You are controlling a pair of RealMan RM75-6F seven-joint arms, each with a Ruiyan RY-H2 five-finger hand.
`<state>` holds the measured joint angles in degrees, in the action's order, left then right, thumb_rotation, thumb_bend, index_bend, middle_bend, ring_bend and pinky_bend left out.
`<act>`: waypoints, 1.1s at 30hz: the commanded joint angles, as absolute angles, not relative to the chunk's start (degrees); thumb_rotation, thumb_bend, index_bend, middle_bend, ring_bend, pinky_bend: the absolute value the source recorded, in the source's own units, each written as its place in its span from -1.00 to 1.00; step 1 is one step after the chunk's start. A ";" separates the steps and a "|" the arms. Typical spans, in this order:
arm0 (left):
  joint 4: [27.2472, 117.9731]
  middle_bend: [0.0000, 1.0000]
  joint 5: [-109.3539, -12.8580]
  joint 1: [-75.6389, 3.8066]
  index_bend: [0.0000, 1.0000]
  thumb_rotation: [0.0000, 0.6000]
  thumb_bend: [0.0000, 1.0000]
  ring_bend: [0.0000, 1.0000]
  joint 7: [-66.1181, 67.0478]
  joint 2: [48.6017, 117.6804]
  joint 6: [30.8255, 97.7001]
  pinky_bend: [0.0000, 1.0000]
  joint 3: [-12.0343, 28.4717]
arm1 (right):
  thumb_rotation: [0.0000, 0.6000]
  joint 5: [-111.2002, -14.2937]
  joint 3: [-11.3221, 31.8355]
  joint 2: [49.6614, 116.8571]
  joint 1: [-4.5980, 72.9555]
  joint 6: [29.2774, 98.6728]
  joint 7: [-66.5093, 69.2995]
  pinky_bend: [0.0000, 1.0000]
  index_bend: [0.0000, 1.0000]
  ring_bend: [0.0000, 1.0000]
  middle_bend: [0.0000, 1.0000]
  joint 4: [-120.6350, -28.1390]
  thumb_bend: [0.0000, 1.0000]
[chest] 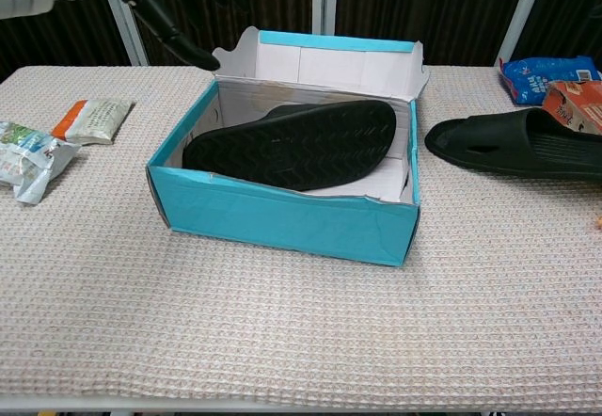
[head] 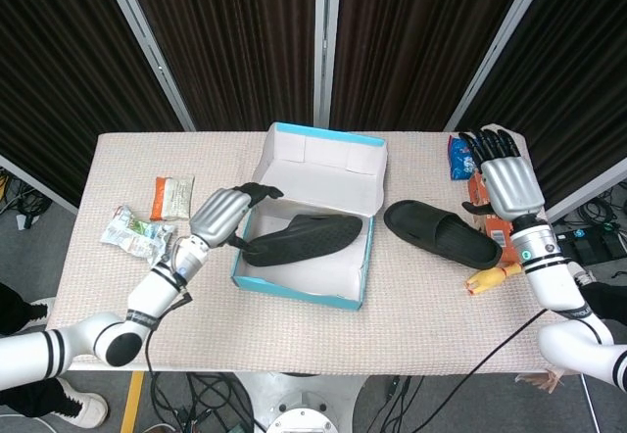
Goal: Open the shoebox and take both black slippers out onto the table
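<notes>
Dark curtains back the bench [head: 147, 286]. One slipper [head: 441, 233] lies out beside the open shoebox [head: 299, 281]; the other slipper [head: 302, 238] waits inside, the left robot hand [head: 223, 215] apparently empty above it. The right robot hand [head: 507, 180] is released, fingers spread.

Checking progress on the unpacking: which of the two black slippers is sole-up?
The slipper still inside the shoebox: that boxed slipper shows its ridged sole, leaning against the box wall. The other slipper lies strap-up on the table.
</notes>
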<state>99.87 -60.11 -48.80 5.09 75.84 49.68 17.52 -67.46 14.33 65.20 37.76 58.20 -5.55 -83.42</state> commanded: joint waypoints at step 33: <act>85.82 -0.29 -31.32 -58.38 -0.38 1.00 -1.00 -0.30 33.38 98.09 61.48 -0.05 12.76 | 1.00 -70.39 13.30 68.08 35.78 58.52 -0.52 -1.00 -1.00 -1.00 -1.00 -77.78 -1.00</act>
<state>86.13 -31.81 -58.45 32.99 97.70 61.28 12.71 -70.39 13.29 68.08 35.79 58.51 -0.52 -77.78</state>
